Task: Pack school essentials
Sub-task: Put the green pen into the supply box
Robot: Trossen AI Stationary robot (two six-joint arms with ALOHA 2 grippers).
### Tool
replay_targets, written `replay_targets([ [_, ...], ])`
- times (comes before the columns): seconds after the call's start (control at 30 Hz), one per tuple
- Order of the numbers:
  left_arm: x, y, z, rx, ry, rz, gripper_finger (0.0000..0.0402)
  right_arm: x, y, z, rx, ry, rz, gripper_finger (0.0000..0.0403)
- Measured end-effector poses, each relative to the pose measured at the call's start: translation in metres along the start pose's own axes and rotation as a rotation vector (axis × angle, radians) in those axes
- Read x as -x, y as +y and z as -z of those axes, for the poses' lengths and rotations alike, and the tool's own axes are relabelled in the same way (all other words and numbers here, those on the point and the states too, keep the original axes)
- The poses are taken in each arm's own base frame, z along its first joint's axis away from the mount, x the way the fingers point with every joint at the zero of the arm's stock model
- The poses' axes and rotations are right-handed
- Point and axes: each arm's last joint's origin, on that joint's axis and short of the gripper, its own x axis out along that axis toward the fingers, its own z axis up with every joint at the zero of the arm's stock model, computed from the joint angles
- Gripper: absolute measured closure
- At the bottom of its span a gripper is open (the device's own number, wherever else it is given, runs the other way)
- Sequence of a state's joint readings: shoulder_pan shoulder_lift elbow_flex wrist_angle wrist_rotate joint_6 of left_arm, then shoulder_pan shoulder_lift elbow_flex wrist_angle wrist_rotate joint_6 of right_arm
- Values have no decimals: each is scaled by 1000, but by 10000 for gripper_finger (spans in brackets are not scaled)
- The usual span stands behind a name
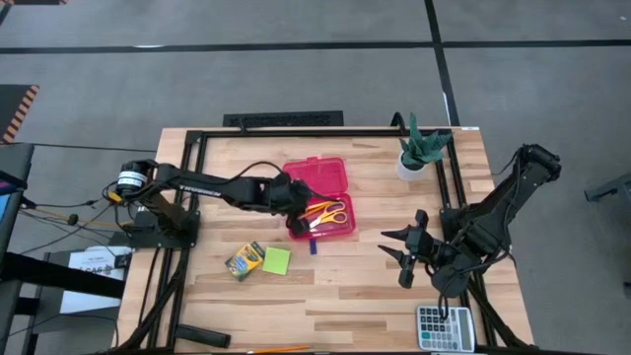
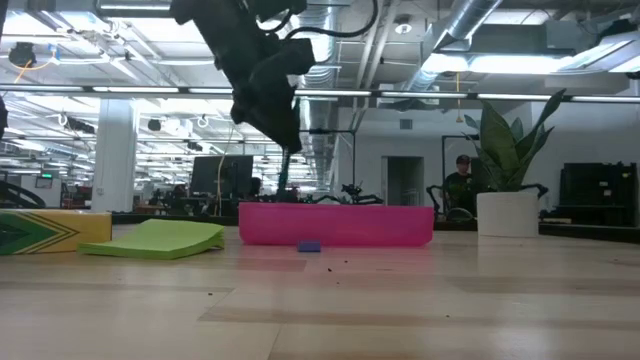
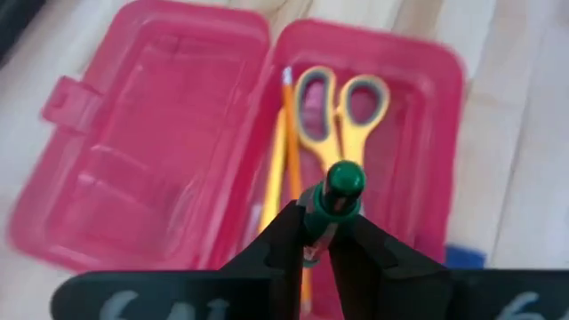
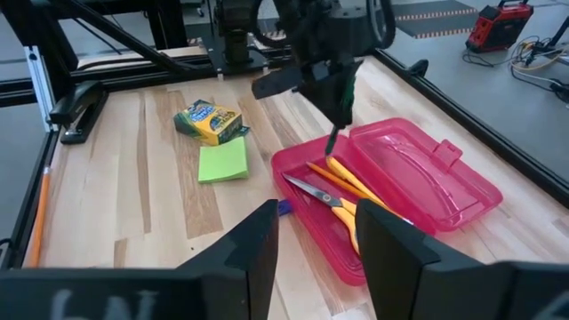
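**A:** Yellow-green cardboard crayon box (image 1: 245, 261) and the lime square sticky-note pad (image 1: 276, 260) lie touching each other toward the table's (image 1: 375, 286) near left corner, both not yet packed. What's the left arm doing?

**B:** Its left tool (image 3: 322, 233) hangs over the open pink plastic pencil case (image 1: 317, 176) at mid-table, pinched narrow on a green-capped pen (image 3: 336, 196). The pen stands nearly upright, long axis close to vertical, cap up and tip down toward the tray.

**A:** And what's in the tray?

**B:** Orange-and-yellow-handled scissors (image 1: 330, 213) and orange pencils (image 3: 286, 151), lying along the tray's length, roughly left to right across the table. A tiny blue eraser (image 1: 313, 247) sits on the wood just beside the case's near edge.

**A:** Risks?

**B:** I'd judge that a pen let go while upright may bounce off the scissors or topple over the low wall onto the table. Tilting it to lie along the pencils first would suit better. The grip is also near the cap, so the pen could swing.

**A:** Further right?

**B:** The right tool (image 1: 406, 248) waits near the table's right edge, its fingers partly open and holding nothing. Behind it, by the far right corner, is a green plant in a white pot (image 1: 418, 153); a grey calculator (image 1: 444, 328) rests at the near right corner.
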State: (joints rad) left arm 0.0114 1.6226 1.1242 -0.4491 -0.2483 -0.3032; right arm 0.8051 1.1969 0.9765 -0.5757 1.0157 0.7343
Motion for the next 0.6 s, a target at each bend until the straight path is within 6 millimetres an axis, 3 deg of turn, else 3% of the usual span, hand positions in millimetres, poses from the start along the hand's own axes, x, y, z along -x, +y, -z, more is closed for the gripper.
replay_targets([
  [0.33,6,7,-6,-75,46,-48,367,0,0,0,-1,1,-1,249],
  [0.6,-15,10,5,-82,184,-52,367,0,1,0,-7,15,-21,251],
])
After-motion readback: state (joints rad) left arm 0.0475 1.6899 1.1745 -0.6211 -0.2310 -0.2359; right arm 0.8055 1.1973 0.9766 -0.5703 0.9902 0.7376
